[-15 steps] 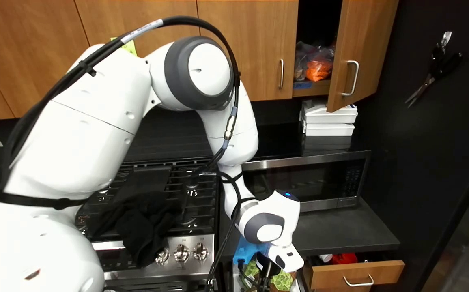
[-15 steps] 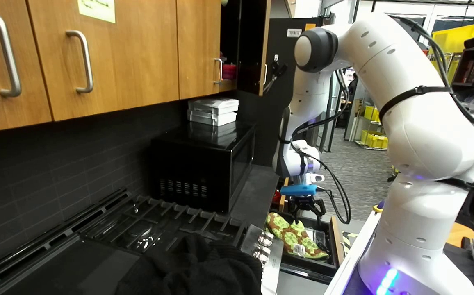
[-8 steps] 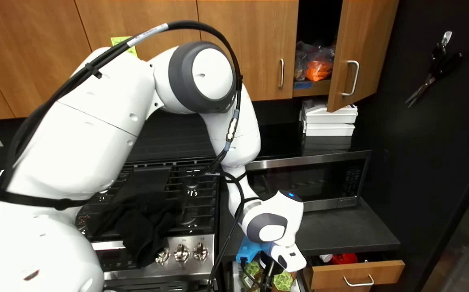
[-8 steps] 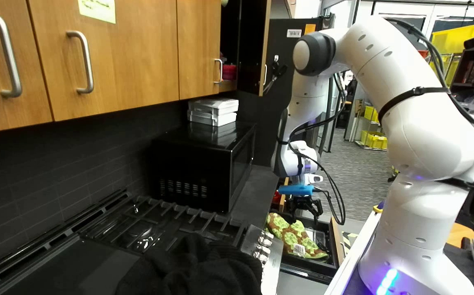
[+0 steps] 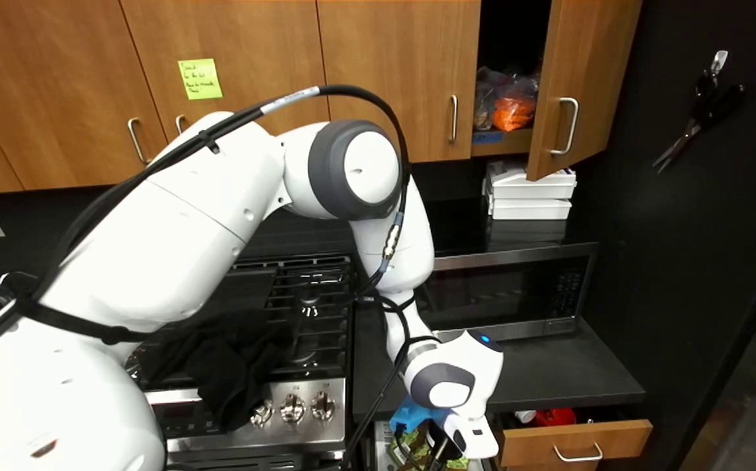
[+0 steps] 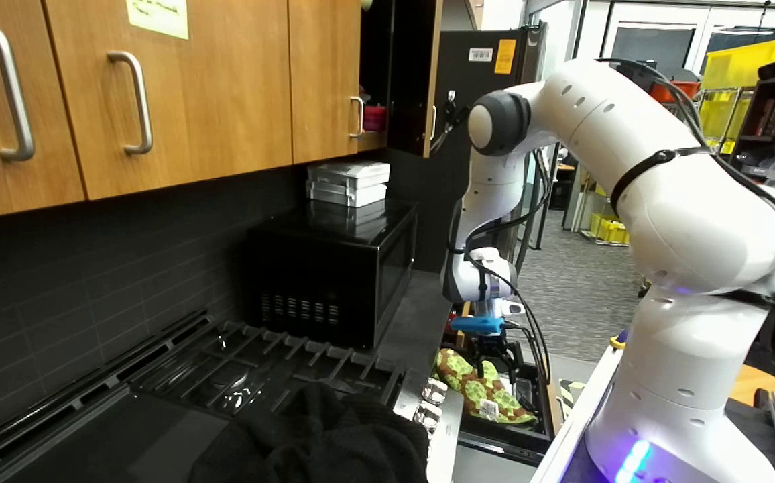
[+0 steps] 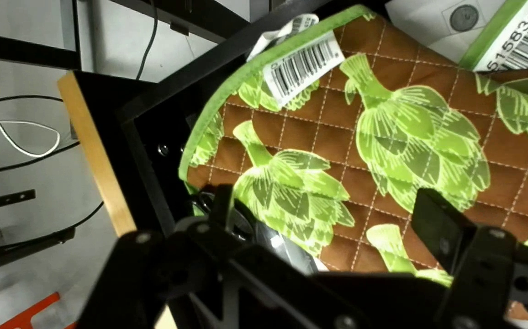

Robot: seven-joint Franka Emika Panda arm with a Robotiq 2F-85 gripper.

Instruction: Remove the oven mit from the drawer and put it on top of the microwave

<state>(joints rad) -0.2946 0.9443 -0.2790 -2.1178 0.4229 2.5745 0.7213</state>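
Note:
The oven mit (image 6: 478,389), brown with a green and yellow leafy pattern, lies flat in the open drawer (image 6: 554,406). It fills much of the wrist view (image 7: 410,137), and part of it shows beneath the arm in an exterior view (image 5: 404,450). My gripper (image 6: 497,377) is open, pointing down just above the mit, with nothing between its fingers. In the wrist view the gripper's fingers (image 7: 328,208) are wide apart over the mit; whether they touch it I cannot tell. The microwave (image 5: 502,294) stands on the counter behind, also in an exterior view (image 6: 320,268).
White boxes (image 5: 530,199) are stacked on the microwave. A cabinet door (image 5: 581,91) hangs open above it. A second drawer (image 5: 577,441) with a red item is open at the right. A black cloth (image 6: 334,436) lies on the stove. Dark and clear items lie beside the mit.
The arm has lowered, bringing the open gripper down into the drawer, closer to the oven mit. The mit, drawer and microwave have not moved.

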